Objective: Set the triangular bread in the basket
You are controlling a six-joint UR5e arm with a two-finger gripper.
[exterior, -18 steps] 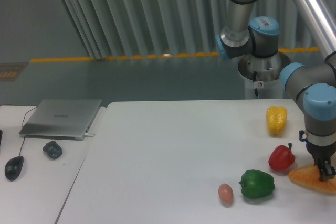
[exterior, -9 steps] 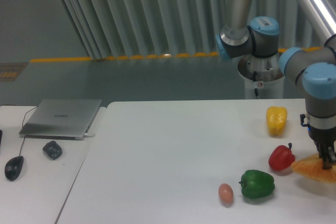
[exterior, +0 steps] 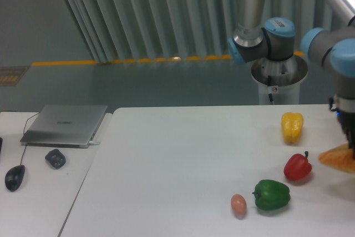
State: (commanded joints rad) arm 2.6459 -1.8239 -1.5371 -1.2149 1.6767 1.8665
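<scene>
The triangular bread [exterior: 339, 160], a golden-orange wedge, hangs at the right edge of the view, lifted above the white table [exterior: 183, 159]. My gripper [exterior: 351, 147] is shut on its upper part and is partly cut off by the frame edge. No basket shows in view.
A yellow pepper [exterior: 292, 127], a red pepper [exterior: 298, 166], a green pepper [exterior: 272, 194] and a small tan egg [exterior: 238, 204] lie on the table's right half. A laptop [exterior: 65, 124], a dark small object [exterior: 55, 158] and a mouse [exterior: 14, 177] are on the left desk.
My gripper has risen and moved right with the bread, lifting it off the table from beside the red pepper.
</scene>
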